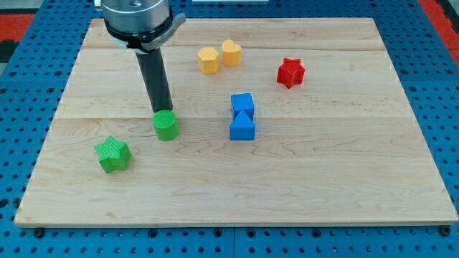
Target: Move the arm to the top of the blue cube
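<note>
The blue cube [242, 104] sits near the board's middle, touching a blue triangular block [242, 128] just below it. My tip [162, 110] is well to the left of the blue cube, at the top edge of a green cylinder [166, 125], touching or nearly touching it. The dark rod rises from there to the arm's flange at the view's top left.
A green star [112, 155] lies at the lower left. A yellow hexagon [209, 60] and a yellow heart-like block [231, 52] sit together near the top. A red star [290, 72] lies at the upper right. The wooden board [323, 179] rests on a blue pegboard.
</note>
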Motion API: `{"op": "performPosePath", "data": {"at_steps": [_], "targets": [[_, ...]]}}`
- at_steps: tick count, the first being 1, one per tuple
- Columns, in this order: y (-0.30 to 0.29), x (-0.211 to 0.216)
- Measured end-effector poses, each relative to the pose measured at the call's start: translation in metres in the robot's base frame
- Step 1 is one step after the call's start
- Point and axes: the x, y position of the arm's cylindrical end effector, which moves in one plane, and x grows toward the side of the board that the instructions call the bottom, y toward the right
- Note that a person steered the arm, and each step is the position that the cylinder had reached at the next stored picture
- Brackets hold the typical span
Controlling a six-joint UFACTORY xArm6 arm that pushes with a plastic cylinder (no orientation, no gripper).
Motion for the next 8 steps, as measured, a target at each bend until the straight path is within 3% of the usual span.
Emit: {"op": "performPosePath", "data": {"at_steps": [3,4,6,7,8], "targets": [[0.034,-0.013],[0.035,-0.044],[0.109,-0.073],[0.108,-0.09],[0.106,-0.06]]}}
